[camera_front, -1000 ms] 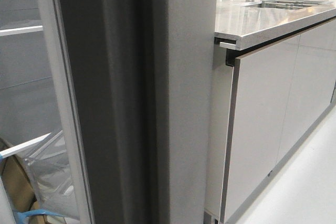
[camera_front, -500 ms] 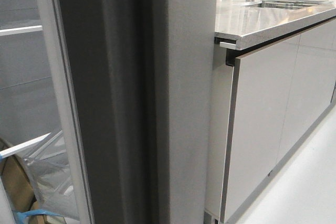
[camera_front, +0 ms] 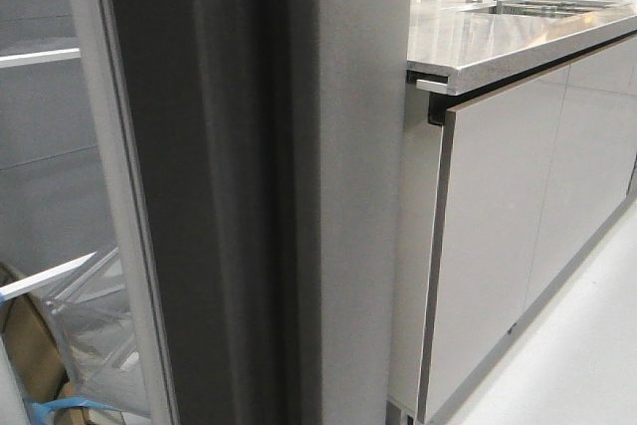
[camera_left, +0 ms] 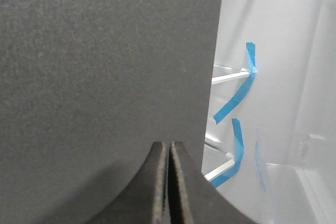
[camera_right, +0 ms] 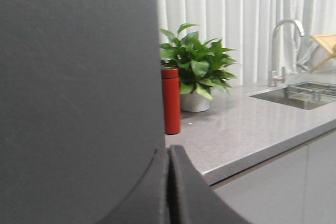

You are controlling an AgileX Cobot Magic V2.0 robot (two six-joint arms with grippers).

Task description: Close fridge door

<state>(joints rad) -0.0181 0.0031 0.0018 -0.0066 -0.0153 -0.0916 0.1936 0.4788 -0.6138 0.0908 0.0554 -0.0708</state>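
Note:
The fridge door (camera_front: 229,196) is a tall matte dark-grey panel that fills the middle of the front view, seen nearly edge-on, with a pale rim (camera_front: 119,196) along its left side. It stands ajar: the white fridge interior shows past its edge in the left wrist view. My left gripper (camera_left: 168,148) is shut and empty, tips against the dark door face (camera_left: 105,56). My right gripper (camera_right: 168,153) is shut and empty, right at the edge of the grey panel (camera_right: 79,87). Neither gripper shows in the front view.
Glossy light-grey cabinet fronts (camera_front: 498,236) under a speckled counter (camera_front: 498,42) stand right of the door. On the counter are a red bottle (camera_right: 170,100), a potted plant (camera_right: 195,72) and a sink with tap (camera_right: 286,51). Blue tape (camera_left: 239,93) hangs on fridge shelves.

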